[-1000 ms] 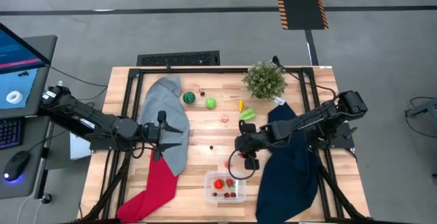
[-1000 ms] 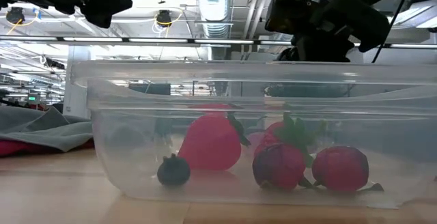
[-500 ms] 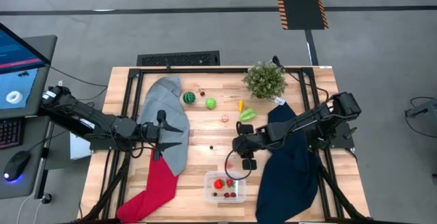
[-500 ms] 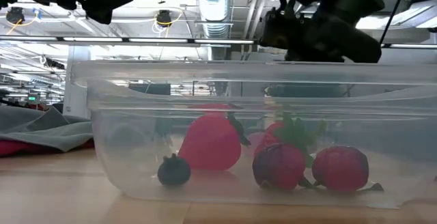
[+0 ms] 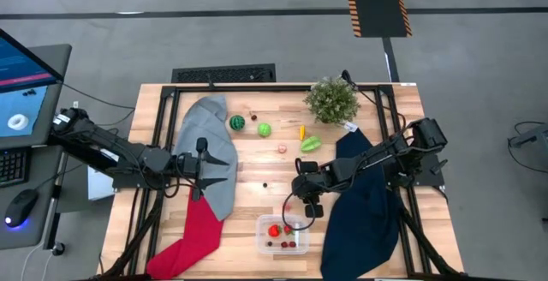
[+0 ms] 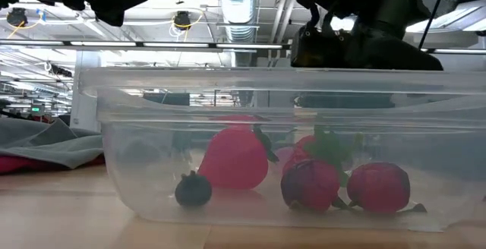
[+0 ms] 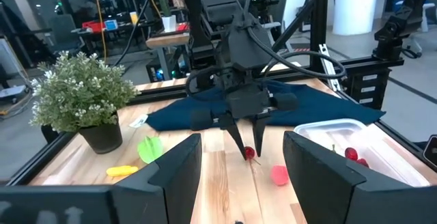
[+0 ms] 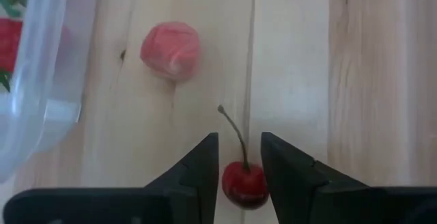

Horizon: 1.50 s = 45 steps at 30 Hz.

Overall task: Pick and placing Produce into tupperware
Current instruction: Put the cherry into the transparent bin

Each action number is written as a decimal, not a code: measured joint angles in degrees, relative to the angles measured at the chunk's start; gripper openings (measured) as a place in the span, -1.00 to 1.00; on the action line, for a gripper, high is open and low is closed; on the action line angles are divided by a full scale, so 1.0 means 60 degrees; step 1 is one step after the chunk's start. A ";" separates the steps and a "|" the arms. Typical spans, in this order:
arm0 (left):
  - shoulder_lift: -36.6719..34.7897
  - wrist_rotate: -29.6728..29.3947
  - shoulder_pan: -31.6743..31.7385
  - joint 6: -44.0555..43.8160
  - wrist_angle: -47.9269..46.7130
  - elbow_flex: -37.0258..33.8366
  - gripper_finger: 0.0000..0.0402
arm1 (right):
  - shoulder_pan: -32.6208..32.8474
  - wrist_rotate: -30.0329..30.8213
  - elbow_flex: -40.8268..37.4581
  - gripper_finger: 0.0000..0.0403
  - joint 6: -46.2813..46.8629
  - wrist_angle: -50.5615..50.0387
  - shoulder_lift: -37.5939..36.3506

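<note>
My right gripper [image 8: 240,157] points steeply down at a red cherry [image 8: 244,183] that lies on the wood just beyond the tupperware [image 5: 260,230]. Its fingers are open a narrow gap, one on each side of the cherry. The cherry's stem [image 8: 232,128] points away from the gripper. A pink fruit [image 8: 171,50] lies close by. The tupperware [image 6: 106,112] holds a strawberry [image 6: 234,158], a blueberry [image 6: 193,190] and other red fruits. More produce, with the striped melon ball [image 5: 236,122], lies toward the far edge. My left gripper [image 5: 205,171] waits open over the grey cloth. My right gripper comes at the cherry from above, its two fingers [image 8: 205,173] close on either side of the fruit's round body [image 8: 244,190], which rests on the table. Whether the fingers touch it I cannot tell.
A potted plant [image 5: 331,99] stands at the far right. A dark blue cloth [image 5: 364,212] lies under my right arm. A grey cloth [image 5: 210,144] and a red cloth [image 5: 193,234] lie on the left. A green fruit [image 5: 264,129] and a green leaf piece [image 5: 310,144] lie mid-table.
My right gripper has sunk toward the table and drifted a little toward the near edge, coming down over the cherry beside the tupperware. The fruits and the tupperware have stayed where they were.
</note>
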 joint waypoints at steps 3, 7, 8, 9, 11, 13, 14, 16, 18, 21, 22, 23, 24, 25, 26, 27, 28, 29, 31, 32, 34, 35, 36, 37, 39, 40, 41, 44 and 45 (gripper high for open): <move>0.0000 -0.0002 -0.0002 0.0000 0.0000 0.0000 -0.01 | -0.0017 0.0004 -0.0001 -0.34 0.0073 0.0034 0.0000; 0.0000 -0.0010 -0.0004 0.0000 -0.0004 0.0000 -0.01 | -0.0036 -0.0040 0.0003 -0.39 0.0095 0.0130 0.0000; 0.0000 -0.0013 -0.0004 -0.0001 -0.0004 0.0000 -0.01 | -0.0032 -0.0183 0.0003 -0.42 0.0101 0.0113 0.0000; 0.0000 -0.0016 -0.0004 -0.0007 -0.0004 0.0000 -0.01 | -0.0032 -0.0367 0.0003 -0.45 0.0149 0.0111 0.0000; 0.0000 -0.0016 -0.0004 -0.0007 -0.0004 0.0000 -0.01 | -0.0083 -0.0598 0.0011 -0.51 0.0255 0.0222 0.0157; 0.0000 -0.0020 -0.0004 -0.0007 -0.0004 0.0000 -0.01 | -0.0090 -0.0725 -0.0015 -0.55 0.0255 0.0014 0.0223; 0.0000 -0.0016 -0.0004 -0.0007 -0.0002 0.0000 -0.01 | -0.0083 -0.0729 -0.0015 -0.57 0.0248 0.0156 0.0288; 0.0001 -0.0016 -0.0004 -0.0007 -0.0026 0.0000 -0.01 | -0.0088 -0.0706 0.0017 -0.62 0.0241 0.0320 0.0408; 0.0004 -0.0016 -0.0004 -0.0007 -0.0033 0.0000 -0.01 | -0.0090 -0.0713 0.0015 -0.71 0.0239 0.0299 0.0416; 0.0004 -0.0016 -0.0004 -0.0018 -0.0073 -0.0004 -0.01 | -0.0091 -0.0698 0.0014 -0.91 0.0057 0.0276 0.0418; 0.0004 -0.0016 -0.0004 -0.0018 -0.0069 -0.0004 -0.01 | -0.0080 -0.0654 0.0014 -0.93 0.0028 0.0260 0.0415; 0.0004 -0.0016 -0.0004 -0.0018 -0.0073 -0.0004 -0.01 | -0.0076 -0.0618 0.0018 -0.92 0.0031 0.0224 0.0414; 0.0004 -0.0016 -0.0004 -0.0018 -0.0073 -0.0004 -0.01 | -0.0097 -0.0605 0.0021 -0.89 0.0080 0.0123 0.0364; 0.0004 -0.0016 -0.0004 -0.0018 -0.0069 -0.0004 -0.01 | -0.0116 -0.0591 0.0012 -0.85 0.0173 -0.0159 0.0275; 0.0004 -0.0016 -0.0004 -0.0018 -0.0072 -0.0004 -0.01 | -0.0166 -0.0546 0.0002 -0.79 0.0246 -0.0353 0.0216; 0.0007 -0.0016 -0.0004 -0.0018 -0.0070 -0.0004 -0.01 | -0.0215 -0.0537 0.0044 -0.74 0.0306 -0.0431 0.0200; 0.0007 -0.0016 -0.0004 -0.0015 -0.0069 -0.0004 -0.01 | -0.0232 -0.0504 0.0070 -0.70 0.0315 -0.0543 0.0115; 0.0007 -0.0016 -0.0004 -0.0015 -0.0066 -0.0004 -0.01 | -0.0250 -0.0484 0.0108 -0.66 0.0319 -0.0708 -0.0024; 0.0007 -0.0033 -0.0004 -0.0015 -0.0079 -0.0004 -0.01 | -0.0291 -0.0477 0.0303 -0.61 0.0321 -0.0798 -0.0254; 0.0007 -0.0045 -0.0004 -0.0015 -0.0084 -0.0004 -0.01 | -0.0291 -0.0447 0.0368 -0.58 0.0322 -0.1019 -0.0378; 0.0005 -0.0042 -0.0004 -0.0018 -0.0073 -0.0004 -0.01 | -0.0291 -0.0444 0.0519 -0.54 0.0344 -0.1418 -0.0557; 0.0007 -0.0045 -0.0001 -0.0015 -0.0088 -0.0004 -0.01 | -0.0307 -0.0415 0.0576 -0.53 0.0457 -0.1523 -0.0639; 0.0007 -0.0041 -0.0004 -0.0015 -0.0083 -0.0004 -0.01 | -0.0328 -0.0415 0.0612 -0.51 0.0639 -0.1575 -0.0733; 0.0004 -0.0035 -0.0004 -0.0021 -0.0074 -0.0004 -0.01 | -0.0343 -0.0419 0.0615 -0.49 0.0900 -0.1675 -0.0840; 0.0007 -0.0028 -0.0004 -0.0072 -0.0102 -0.0004 -0.01 | -0.0302 -0.0415 0.0618 -0.43 0.1349 -0.1934 -0.0925; 0.0007 -0.0027 -0.0004 -0.0073 -0.0102 -0.0004 -0.01 | -0.0211 -0.0373 0.0615 -0.39 0.1498 -0.2005 -0.0903; 0.0005 -0.0027 -0.0006 -0.0073 -0.0113 -0.0004 -0.01 | -0.0099 -0.0332 0.0606 -0.35 0.1566 -0.2097 -0.0882; 0.0007 -0.0024 -0.0011 -0.0076 -0.0226 -0.0004 -0.01 | 0.0216 -0.0409 0.0604 -0.22 0.1726 -0.1861 -0.0794; 0.0007 -0.0027 -0.0011 -0.0086 -0.0224 -0.0004 -0.01 | 0.0297 -0.0412 0.0604 -0.18 0.1760 -0.1846 -0.0794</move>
